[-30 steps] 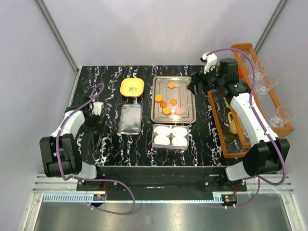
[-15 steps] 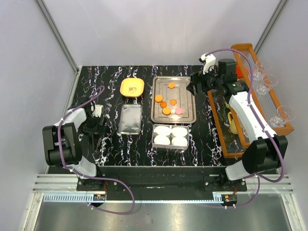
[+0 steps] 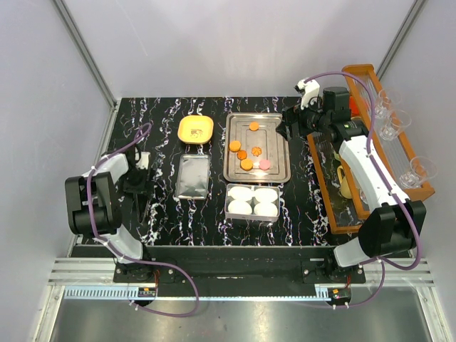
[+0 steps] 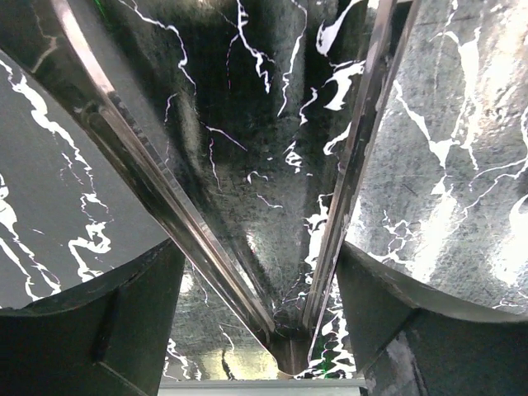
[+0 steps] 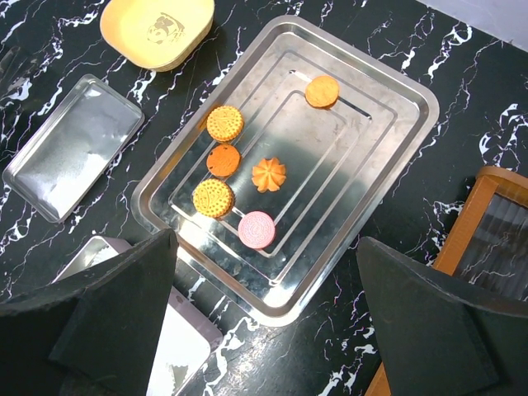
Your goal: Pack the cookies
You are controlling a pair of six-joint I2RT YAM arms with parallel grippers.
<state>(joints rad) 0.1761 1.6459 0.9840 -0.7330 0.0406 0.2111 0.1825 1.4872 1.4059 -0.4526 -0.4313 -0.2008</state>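
**Black marbled tabletop (image 3: pixel 164 114), grey-walled enclosure**

Six cookies (image 3: pixel 248 153), five orange and one pink, loose in steel tray (image 3: pixel 229 171) at centre. Four white cups (image 3: pixel 253 201) in a box just nearer the arms. Right hand (image 3: pixel 287 127) beside tray's far right corner, released, nothing between fingers. Left hand (image 4: pixel 260 247) low near left edge, fingers flanking metal tongs (image 4: pixel 140 165); clenched or not, cannot tell.

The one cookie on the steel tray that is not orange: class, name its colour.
Pink. That cookie shows best in the right wrist view.
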